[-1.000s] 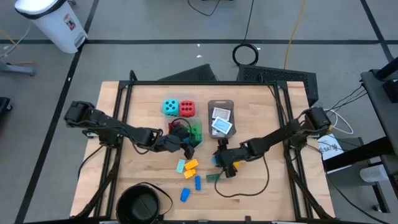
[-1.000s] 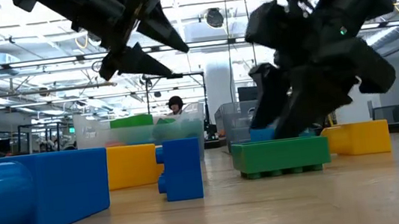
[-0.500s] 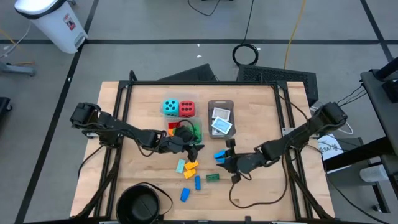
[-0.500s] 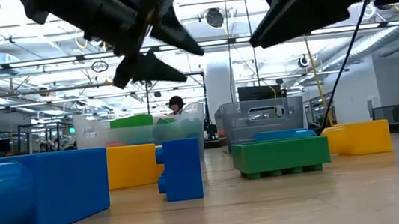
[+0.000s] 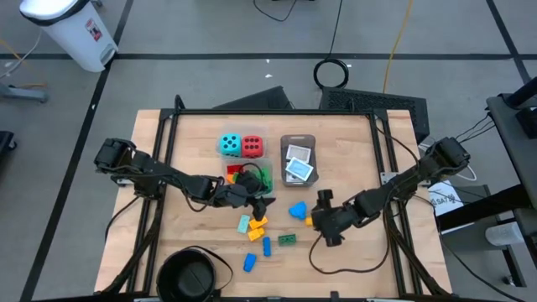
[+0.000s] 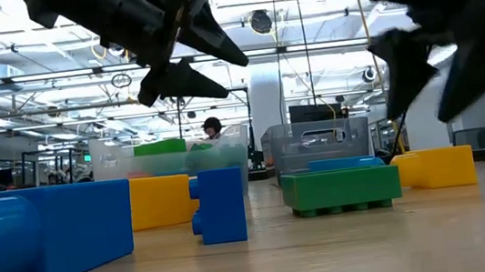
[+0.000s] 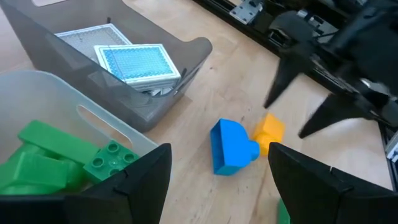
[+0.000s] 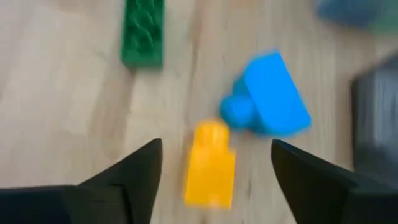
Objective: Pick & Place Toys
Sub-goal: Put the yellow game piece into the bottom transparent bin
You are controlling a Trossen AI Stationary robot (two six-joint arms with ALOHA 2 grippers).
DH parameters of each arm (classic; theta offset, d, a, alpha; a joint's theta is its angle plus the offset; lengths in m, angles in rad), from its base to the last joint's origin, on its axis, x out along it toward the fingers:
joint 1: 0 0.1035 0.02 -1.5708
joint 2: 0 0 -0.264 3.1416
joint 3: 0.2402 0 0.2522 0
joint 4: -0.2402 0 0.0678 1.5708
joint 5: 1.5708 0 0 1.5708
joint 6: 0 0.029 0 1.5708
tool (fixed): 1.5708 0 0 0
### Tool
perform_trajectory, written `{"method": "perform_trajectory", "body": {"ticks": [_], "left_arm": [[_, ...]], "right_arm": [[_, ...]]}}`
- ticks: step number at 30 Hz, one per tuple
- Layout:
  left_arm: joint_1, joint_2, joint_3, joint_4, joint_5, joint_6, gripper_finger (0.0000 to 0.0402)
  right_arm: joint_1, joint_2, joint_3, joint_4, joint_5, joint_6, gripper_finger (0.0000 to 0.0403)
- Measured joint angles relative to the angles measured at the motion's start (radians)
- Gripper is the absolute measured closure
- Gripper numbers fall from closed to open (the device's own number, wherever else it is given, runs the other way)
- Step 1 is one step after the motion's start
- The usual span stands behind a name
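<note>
A blue brick (image 5: 297, 209) and a yellow brick (image 5: 309, 220) lie side by side on the table. My right gripper (image 5: 319, 221) hangs open just to the blue brick's right, clear of the table, with the yellow brick (image 8: 210, 163) below the gap between its fingers. My left gripper (image 5: 261, 202) hovers open and holds nothing at the near edge of the clear tub (image 5: 267, 165), pointing toward the blue brick (image 7: 230, 146). More bricks (image 5: 254, 228) and a flat green brick (image 5: 287, 239) lie near the table's front. A teal die (image 5: 228, 144) and a red die (image 5: 251, 147) stand at the back.
The clear tub (image 7: 56, 93) holds green bricks (image 7: 50, 165). Right of it, a grey tray (image 5: 298, 141) holds printed cards (image 7: 135, 62). A round black bowl (image 5: 190, 277) sits at the near left edge. Bare wood lies along the table's right side.
My right gripper has risen from the bricks and drawn back toward the table's right edge. The blue brick and the yellow brick now lie uncovered on the table, the blue one left of its fingertips and the yellow one below them.
</note>
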Motion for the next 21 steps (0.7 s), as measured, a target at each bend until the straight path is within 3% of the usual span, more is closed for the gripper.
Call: {"method": "perform_trajectory", "body": {"ticks": [4, 11, 15, 21], "left_arm": [[0.000, 0.000, 0.000, 0.001, 0.000, 0.000, 0.0131], [0.000, 0.000, 0.000, 0.008, 0.000, 0.000, 0.0131], [0.002, 0.000, 0.000, 0.008, 0.000, 0.011, 0.0131], [0.002, 0.000, 0.000, 0.007, -0.001, 0.011, 0.0131]], "right_arm": [[0.000, 0.000, -0.052, 0.033, 0.001, 0.061, 0.0109], [0.000, 0.000, -0.214, 0.308, 0.000, 0.061, 0.0130], [0.000, 0.000, -0.289, 0.449, -0.009, 0.013, 0.0162], [-0.002, 0.000, -0.321, 0.478, -0.027, -0.022, 0.0248]]}}
